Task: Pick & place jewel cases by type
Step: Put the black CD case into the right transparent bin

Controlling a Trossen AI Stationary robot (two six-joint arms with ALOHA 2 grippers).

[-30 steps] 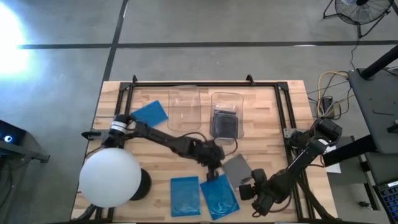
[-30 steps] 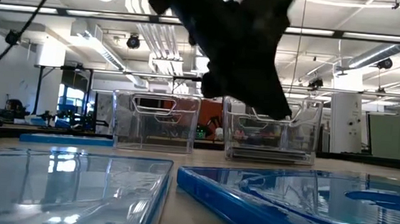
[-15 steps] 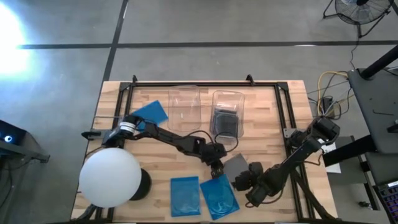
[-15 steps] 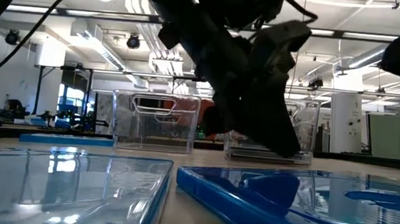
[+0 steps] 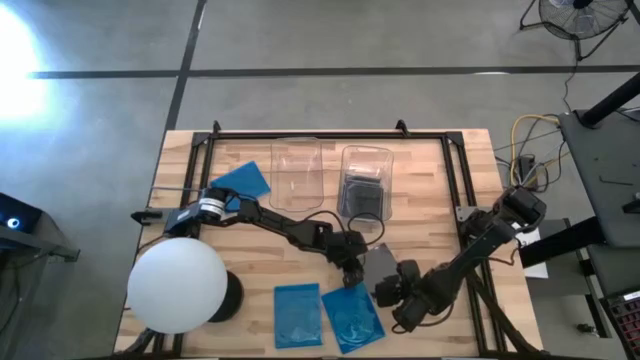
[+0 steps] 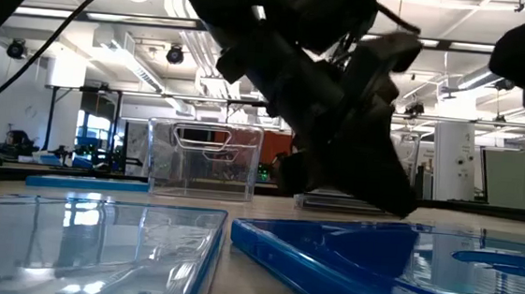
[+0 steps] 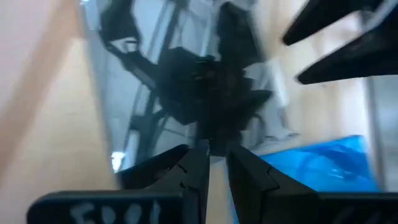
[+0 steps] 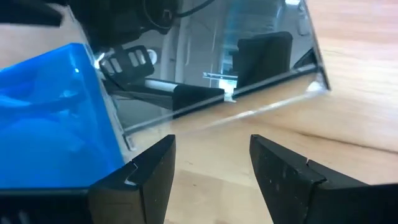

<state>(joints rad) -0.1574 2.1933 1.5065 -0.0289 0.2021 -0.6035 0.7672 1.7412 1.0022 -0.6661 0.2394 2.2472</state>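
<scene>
Two clear bins stand side by side at the far middle of the wooden counter [image 5: 430, 190]: the left bin [image 5: 296, 172] looks empty, while the right bin [image 5: 366, 180] holds dark jewel cases [image 5: 363, 198]. Since a second ago the right gripper [image 5: 388, 291] has slid inward to the grey jewel case [image 5: 380, 264] lying near the front, fingers [image 8: 152, 174] apart, and the left gripper [image 5: 349, 262] has settled at that case's opposite edge, fingers [image 7: 193, 168] nearly together. Two blue cases [image 5: 327, 315] lie beside it at the front, another blue case [image 5: 240, 180] at the far left. A white ball [image 5: 176, 286] sits front-left. Beyond is a bright workshop.
</scene>
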